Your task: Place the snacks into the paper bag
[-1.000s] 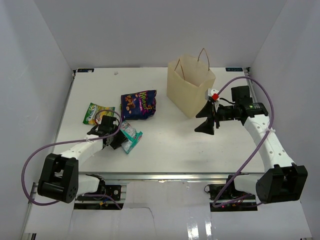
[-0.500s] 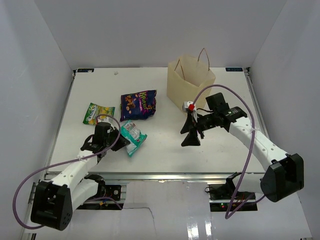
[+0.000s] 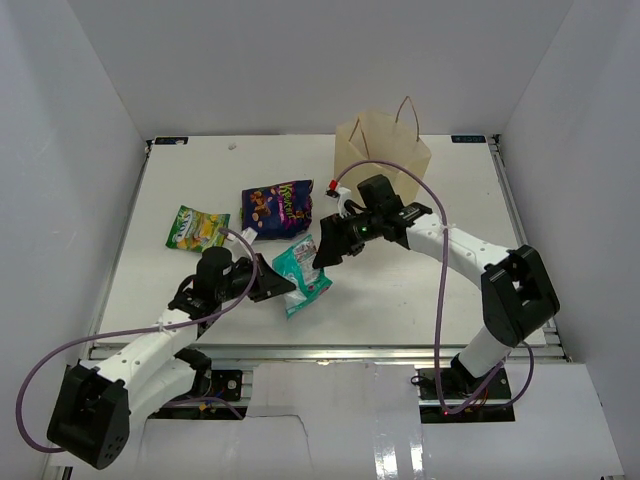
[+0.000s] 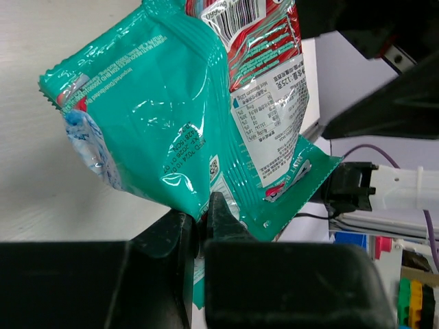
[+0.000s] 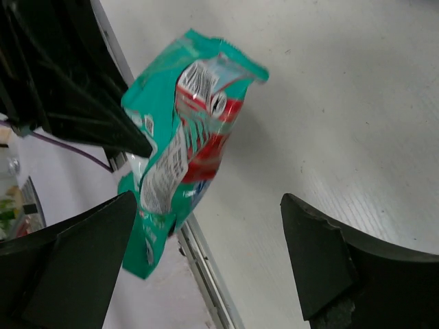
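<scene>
The top camera hangs above and behind the left arm [image 3: 150, 335] and right arm [image 3: 455, 245], tilted down so their bases sit at its lower edge and the whole table [image 3: 420, 300] lies in view. The left wrist camera peers along the left gripper [image 4: 204, 209] from very close, a teal packet [image 4: 164, 116] filling its frame. The right wrist camera looks down past the right gripper [image 5: 209, 199] at the same packet and the table, a little farther off. All three views share that packet.
</scene>
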You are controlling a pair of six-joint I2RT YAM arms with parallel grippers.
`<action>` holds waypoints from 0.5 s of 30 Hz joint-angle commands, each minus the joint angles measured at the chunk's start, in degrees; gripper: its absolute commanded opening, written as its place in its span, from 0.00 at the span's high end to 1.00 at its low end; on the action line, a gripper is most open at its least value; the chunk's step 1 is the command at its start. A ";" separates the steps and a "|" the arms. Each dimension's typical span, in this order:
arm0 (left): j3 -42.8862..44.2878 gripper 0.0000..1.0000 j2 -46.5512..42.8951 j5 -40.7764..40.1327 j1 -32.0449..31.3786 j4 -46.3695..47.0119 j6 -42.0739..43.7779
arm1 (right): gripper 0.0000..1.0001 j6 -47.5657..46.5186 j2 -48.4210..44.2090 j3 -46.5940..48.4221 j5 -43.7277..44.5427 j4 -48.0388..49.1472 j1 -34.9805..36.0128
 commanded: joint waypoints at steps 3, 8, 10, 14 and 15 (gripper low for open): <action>2.31 0.98 0.11 0.68 -4.06 5.17 -2.36 | 0.11 10.42 0.85 0.15 -0.17 7.64 1.45; 2.67 0.97 -0.33 0.15 -5.21 5.17 -3.07 | 0.40 12.72 0.24 -4.24 -5.26 12.65 2.16; 2.67 0.97 -1.03 0.41 -5.21 5.25 -3.24 | 0.56 12.63 -0.03 -4.69 -7.11 13.27 2.25; 2.93 0.93 -2.61 0.41 -5.21 5.34 -3.24 | 0.75 12.28 -0.73 -5.30 -10.63 14.94 2.16; 2.93 0.83 -2.96 0.33 -5.21 5.25 -2.90 | 0.81 11.15 -0.82 -4.78 -12.29 15.29 2.16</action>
